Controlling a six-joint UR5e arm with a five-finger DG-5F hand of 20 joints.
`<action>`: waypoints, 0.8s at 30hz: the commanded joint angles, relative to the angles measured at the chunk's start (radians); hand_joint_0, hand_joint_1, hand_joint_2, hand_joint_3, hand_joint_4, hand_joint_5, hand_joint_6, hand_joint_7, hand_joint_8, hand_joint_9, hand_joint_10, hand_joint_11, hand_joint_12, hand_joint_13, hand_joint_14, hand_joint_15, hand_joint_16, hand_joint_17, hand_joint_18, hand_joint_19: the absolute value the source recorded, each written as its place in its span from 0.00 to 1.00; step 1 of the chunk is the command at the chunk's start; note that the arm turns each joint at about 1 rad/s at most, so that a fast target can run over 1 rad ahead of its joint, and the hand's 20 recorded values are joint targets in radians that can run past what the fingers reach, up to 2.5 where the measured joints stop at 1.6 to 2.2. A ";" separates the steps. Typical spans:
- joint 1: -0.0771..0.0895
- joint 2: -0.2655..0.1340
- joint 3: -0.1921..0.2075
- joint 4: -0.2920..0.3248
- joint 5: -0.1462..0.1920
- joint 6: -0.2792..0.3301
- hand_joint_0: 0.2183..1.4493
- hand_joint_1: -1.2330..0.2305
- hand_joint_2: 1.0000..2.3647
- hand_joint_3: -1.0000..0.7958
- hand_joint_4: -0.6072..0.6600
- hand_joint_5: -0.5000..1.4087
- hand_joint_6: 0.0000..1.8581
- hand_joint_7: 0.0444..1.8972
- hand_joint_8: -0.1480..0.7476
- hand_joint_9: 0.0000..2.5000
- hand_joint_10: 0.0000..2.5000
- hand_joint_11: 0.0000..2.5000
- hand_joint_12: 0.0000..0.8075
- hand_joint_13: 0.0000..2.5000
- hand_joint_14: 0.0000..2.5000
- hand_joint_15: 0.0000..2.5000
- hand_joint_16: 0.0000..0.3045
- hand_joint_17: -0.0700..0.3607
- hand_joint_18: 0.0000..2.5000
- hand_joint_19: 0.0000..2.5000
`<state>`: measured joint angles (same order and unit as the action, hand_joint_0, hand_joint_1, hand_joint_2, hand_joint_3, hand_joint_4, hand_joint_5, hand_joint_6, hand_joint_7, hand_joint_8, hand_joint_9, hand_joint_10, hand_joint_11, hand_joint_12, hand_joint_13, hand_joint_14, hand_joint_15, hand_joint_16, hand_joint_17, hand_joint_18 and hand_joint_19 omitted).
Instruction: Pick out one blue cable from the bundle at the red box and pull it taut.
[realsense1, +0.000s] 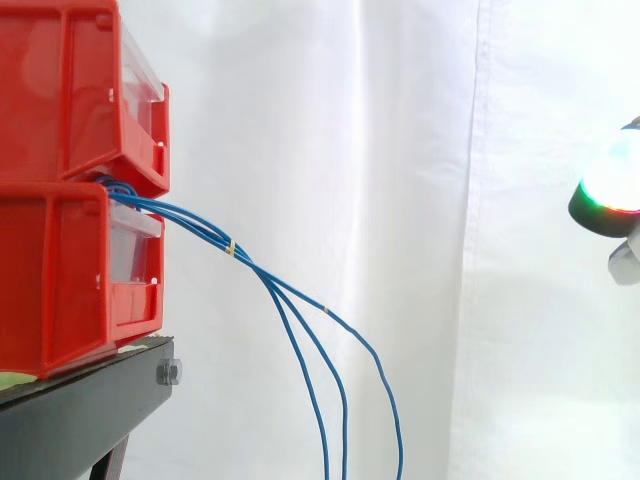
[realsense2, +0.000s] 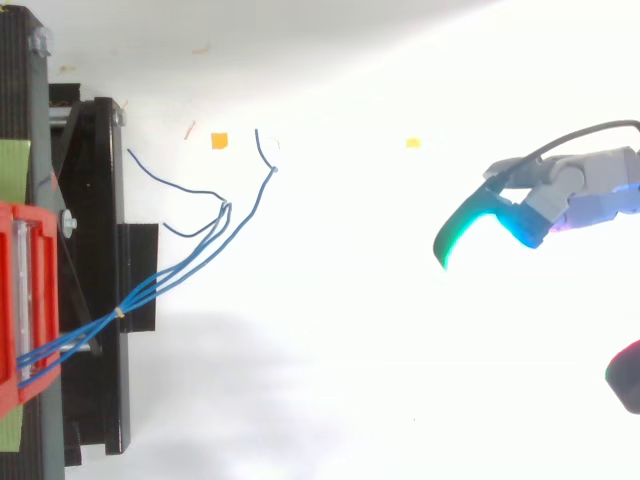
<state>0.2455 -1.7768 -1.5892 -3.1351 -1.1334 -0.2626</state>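
Several thin blue cables (realsense1: 290, 300) come out between the two stacked red bins (realsense1: 60, 200) at the left and sag down, bound by a small yellow tie (realsense1: 231, 248). From above, the cables (realsense2: 190, 265) fan out from the bin's (realsense2: 20, 300) front, and their loose ends lie spread on the white floor. My hand (realsense2: 590, 190) is far to the right of the cables and touches none of them. Its fingers (realsense2: 465, 230) are spread and relaxed, glowing green and blue, with a red pad (realsense2: 625, 375) well apart. It holds nothing. In the side view the hand (realsense1: 610, 195) sits at the right edge.
The bins rest on a black stand (realsense1: 90, 410) whose frame (realsense2: 100, 300) juts out under the cables. Two small orange scraps (realsense2: 219, 140) (realsense2: 413, 143) lie on the white floor. A white curtain hangs behind.
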 joint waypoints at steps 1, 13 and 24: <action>-0.002 -0.001 0.000 0.017 0.003 0.002 0.33 0.43 0.01 0.34 0.69 0.17 0.27 0.36 0.46 0.23 0.00 0.00 0.36 0.19 0.00 0.02 0.13 0.37 0.17 0.15; -0.003 -0.107 0.045 0.253 0.169 -0.014 0.34 0.40 0.01 0.35 0.67 0.17 0.27 0.37 0.45 0.28 0.00 0.02 0.38 0.24 0.00 0.05 0.12 0.35 0.17 0.15; -0.008 -0.176 0.063 0.319 0.211 -0.083 0.34 0.41 0.01 0.35 0.68 0.18 0.27 0.38 0.46 0.30 0.00 0.03 0.39 0.25 0.00 0.06 0.12 0.35 0.17 0.15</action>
<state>0.2376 -1.9448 -1.5269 -2.8352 -0.9267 -0.3293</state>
